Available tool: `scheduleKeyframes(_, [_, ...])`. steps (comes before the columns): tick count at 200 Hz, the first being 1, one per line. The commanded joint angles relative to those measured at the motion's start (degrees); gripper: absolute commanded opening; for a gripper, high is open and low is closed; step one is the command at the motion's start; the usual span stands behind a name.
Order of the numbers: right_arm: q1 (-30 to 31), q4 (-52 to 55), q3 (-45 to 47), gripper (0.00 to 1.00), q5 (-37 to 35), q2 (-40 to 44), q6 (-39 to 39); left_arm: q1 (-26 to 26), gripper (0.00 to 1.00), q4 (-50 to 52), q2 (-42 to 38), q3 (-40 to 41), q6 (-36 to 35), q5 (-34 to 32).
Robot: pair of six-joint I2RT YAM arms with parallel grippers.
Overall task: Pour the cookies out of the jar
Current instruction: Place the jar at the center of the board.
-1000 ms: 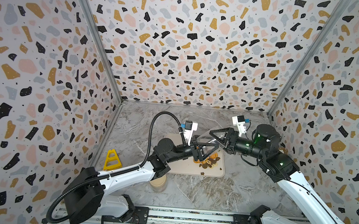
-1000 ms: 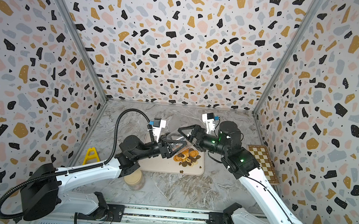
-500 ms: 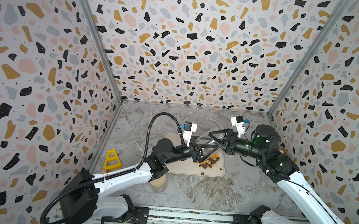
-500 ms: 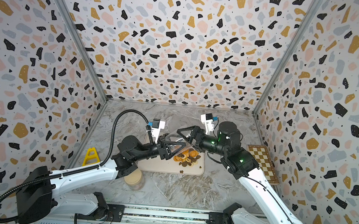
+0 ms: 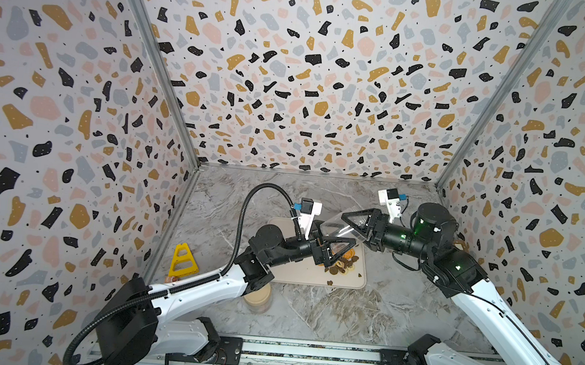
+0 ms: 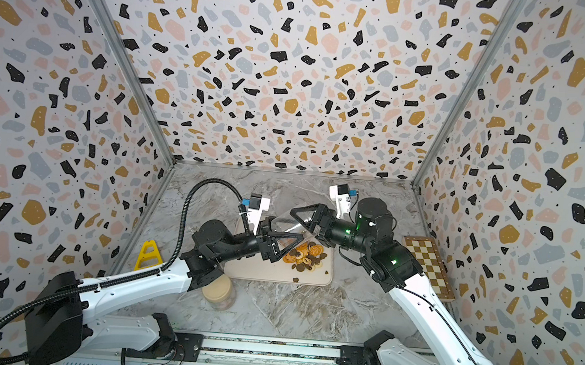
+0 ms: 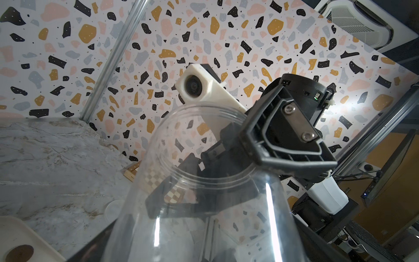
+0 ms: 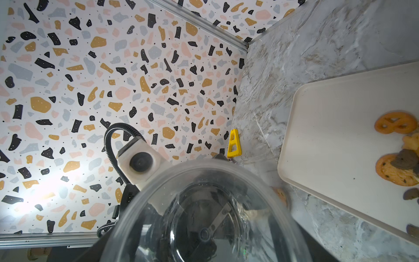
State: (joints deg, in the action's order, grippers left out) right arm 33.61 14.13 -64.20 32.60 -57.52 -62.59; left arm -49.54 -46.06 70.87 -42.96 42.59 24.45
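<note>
Top views: seems finished pouring cookies [image 5: 341, 263] onto tray [image 5: 294, 274]; clamps rim of tilted jar [image 5: 337, 231] in right gripper [image 5: 350, 226], left gripper [image 5: 334, 243] at base, opening untellable; needs jar righted, set down.

Booth of terrazzo-print walls [image 5: 294, 64] over a marble-look surface [image 5: 380, 314]
Black, ochre, pink and grey flecks on white cover all three walls, which meet at bare aluminium corner posts [image 5: 160, 67]; the grey-veined surface runs to their feet. The left wrist view shows a ceiling air-conditioning cassette [image 7: 360, 22] beyond the wall's top edge, and the right wrist view catches a bright glare [image 8: 29, 199] on one wall.
</note>
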Motion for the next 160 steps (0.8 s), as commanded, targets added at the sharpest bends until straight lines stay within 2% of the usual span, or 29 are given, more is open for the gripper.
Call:
scheduleKeyframes(1, [-0.2, -1.4, -0.1, 0.88, -0.1, 1.3, 0.2, 0.1, 0.99, -1.7, -1.7, -2.2, -1.6, -0.3])
scheduleKeyframes(17, [-0.9, -0.8, -0.2, 0.88, -0.6, 1.7, 0.5, 0.1, 0.99, -1.0, -2.4, -1.8, -1.7, -0.1])
scheduleKeyframes(36, [-4.6, 1.8, -0.5, 0.88, 0.4, 1.8, 2.2, 0.1, 0.99, 3.0, -5.5, -0.6, -3.5, 0.3])
scheduleKeyframes(54, [-9.9, 7.6, -1.4, 0.88, 0.2, 2.2, 6.7, 0.1, 0.99, 16.5, -11.2, -0.4, -7.7, -0.9])
scheduleKeyframes(72, [-15.0, 15.6, -2.4, 0.87, -4.2, 2.6, 13.9, 0.1, 0.99, 33.5, -18.6, -1.5, -13.7, -3.9])
scheduleKeyframes(83, [-17.4, 19.9, -2.0, 0.87, -8.8, 3.1, 18.1, 0.1, 0.99, 43.6, -23.6, -2.2, -16.0, -9.1])
scheduleKeyframes(95, [-19.3, 22.6, -0.1, 0.87, -14.0, 4.0, 21.6, 0.1, 0.99, 54.7, -28.7, -3.3, -17.0, -17.9])
scheduleKeyframes(112, [-21.3, 22.3, 4.8, 0.87, -17.8, 5.6, 24.3, 0.1, 0.99, 67.7, -34.4, -4.9, -16.5, -30.6])
scheduleKeyframes(128, [-22.4, 21.0, 9.8, 0.86, -21.5, 6.7, 25.1, 0.1, 0.99, 76.3, -37.9, -5.9, -13.9, -39.5])
scheduleKeyframes(141, [-22.4, 20.0, 13.4, 0.86, -25.8, 7.0, 25.5, 0.2, 0.99, 80.0, -40.2, -5.5, -10.9, -42.2])
scheduleKeyframes(160, [-22.5, 18.2, 18.4, 0.85, -30.6, 6.7, 25.2, 0.1, 0.99, 81.1, -42.2, -4.5, -9.9, -40.0])
